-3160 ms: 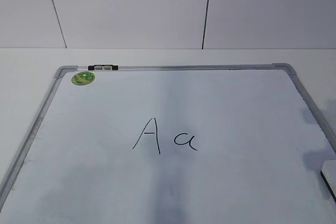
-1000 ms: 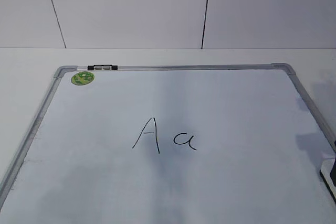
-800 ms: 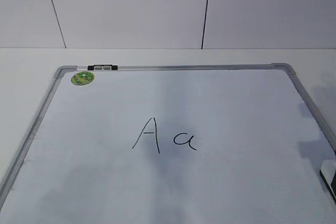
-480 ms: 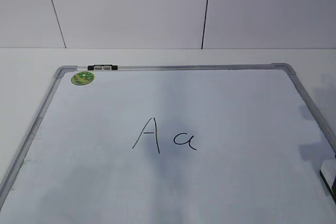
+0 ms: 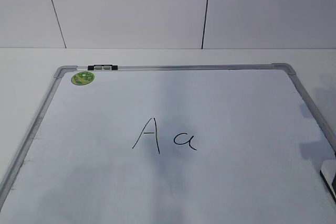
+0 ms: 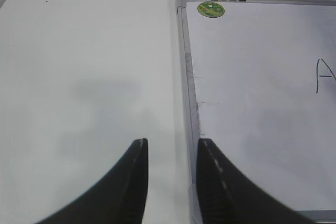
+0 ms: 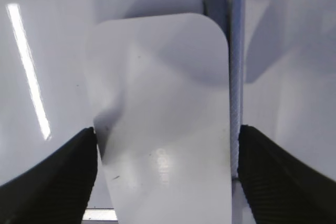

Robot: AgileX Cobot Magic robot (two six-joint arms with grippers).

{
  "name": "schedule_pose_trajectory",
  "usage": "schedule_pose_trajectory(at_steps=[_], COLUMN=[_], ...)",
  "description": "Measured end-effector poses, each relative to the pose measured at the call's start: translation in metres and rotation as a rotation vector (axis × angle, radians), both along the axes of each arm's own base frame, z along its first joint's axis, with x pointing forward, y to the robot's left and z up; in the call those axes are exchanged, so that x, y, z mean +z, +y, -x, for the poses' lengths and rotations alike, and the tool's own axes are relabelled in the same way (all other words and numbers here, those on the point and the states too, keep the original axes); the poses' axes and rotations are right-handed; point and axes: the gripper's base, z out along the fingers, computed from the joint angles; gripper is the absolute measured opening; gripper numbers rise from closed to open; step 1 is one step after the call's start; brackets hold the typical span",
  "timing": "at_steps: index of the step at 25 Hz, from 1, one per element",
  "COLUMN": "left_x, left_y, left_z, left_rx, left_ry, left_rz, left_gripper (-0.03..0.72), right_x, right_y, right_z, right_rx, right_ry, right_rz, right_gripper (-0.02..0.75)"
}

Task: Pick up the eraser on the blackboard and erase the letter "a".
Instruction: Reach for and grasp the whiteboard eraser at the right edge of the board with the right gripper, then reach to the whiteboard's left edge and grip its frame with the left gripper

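Note:
The blackboard [image 5: 184, 67] lies flat on the table with a capital "A" [image 5: 148, 136] and the small letter "a" [image 5: 185, 140] near its middle. The white eraser [image 5: 331, 171] lies at the board's right edge, cut off by the picture edge. In the right wrist view the eraser [image 7: 163, 114] fills the space between my right gripper's [image 7: 167, 135] fingers. The left finger touches its side, and the right finger stands just off it, over the board's frame [image 7: 236, 77]. My left gripper [image 6: 172, 142] is open and empty above the board's left frame [image 6: 184, 51].
A round green sticker [image 5: 83, 78] and a black-and-silver clip [image 5: 103, 67] sit at the board's far left corner. White table surrounds the board, with a tiled wall behind. Neither arm shows in the exterior view, only a shadow at the right edge.
At the right edge of the exterior view less of the eraser shows, it has shifted slightly, and the shadow over it has moved up. The letters are unchanged.

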Motion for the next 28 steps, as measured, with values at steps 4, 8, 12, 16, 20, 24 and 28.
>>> schedule_pose_trajectory(at_steps=[4, 8, 12, 16, 20, 24, 28], left_x=[0.000, 0.000, 0.000, 0.000, 0.000, 0.000, 0.000], left_y=[0.000, 0.000, 0.000, 0.000, 0.000, 0.000, 0.000], left_z=[0.000, 0.000, 0.000, 0.000, 0.000, 0.000, 0.000], left_rx=[0.000, 0.000, 0.000, 0.000, 0.000, 0.000, 0.000], left_ry=[0.000, 0.000, 0.000, 0.000, 0.000, 0.000, 0.000], left_rz=[0.000, 0.000, 0.000, 0.000, 0.000, 0.000, 0.000], left_gripper=[0.239, 0.239, 0.239, 0.239, 0.239, 0.239, 0.239], right_x=[0.000, -0.001, -0.006, -0.011, -0.012, -0.012, -0.012], right_y=[0.000, 0.000, 0.000, 0.000, 0.000, 0.001, 0.001], right_z=[0.000, 0.001, 0.005, 0.010, 0.010, 0.010, 0.010], right_rx=[0.001, 0.001, 0.000, 0.000, -0.001, -0.002, -0.002], right_ry=[-0.002, 0.002, 0.015, 0.028, 0.029, 0.028, 0.028], right_rz=[0.002, 0.001, 0.001, 0.001, 0.001, 0.000, 0.000], right_gripper=[0.633, 0.632, 0.632, 0.632, 0.622, 0.598, 0.596])
